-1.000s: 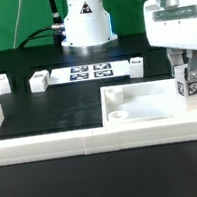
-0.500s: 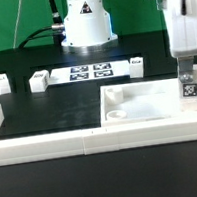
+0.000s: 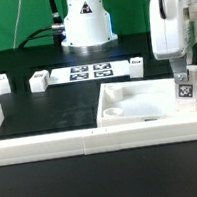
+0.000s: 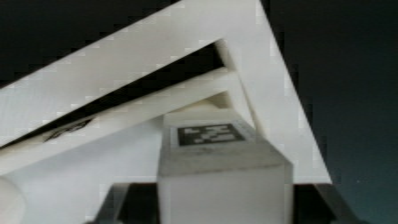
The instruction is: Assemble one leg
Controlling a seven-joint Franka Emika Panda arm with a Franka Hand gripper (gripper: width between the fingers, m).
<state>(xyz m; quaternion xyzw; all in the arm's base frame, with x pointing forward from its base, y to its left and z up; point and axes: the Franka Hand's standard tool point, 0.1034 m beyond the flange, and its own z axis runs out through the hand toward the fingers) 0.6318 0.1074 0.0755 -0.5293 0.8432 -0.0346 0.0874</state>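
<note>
Taking the white panel [image 3: 147, 101] as the landmark: far off to its exterior-view left, two small white blocks [image 3: 1, 83] [image 3: 38, 81] stand on the black mat; behind it lies the marker board [image 3: 91, 70], with a third block [image 3: 136, 63] beside that. Over the panel's right corner the gripper [image 3: 185, 73] is clamped on the leg [image 3: 185, 87], which stands upright, long axis vertical, tag facing the camera. Only the wrist view shows the leg [image 4: 226, 160] close against the panel's edge [image 4: 267, 90], tag uppermost.
</note>
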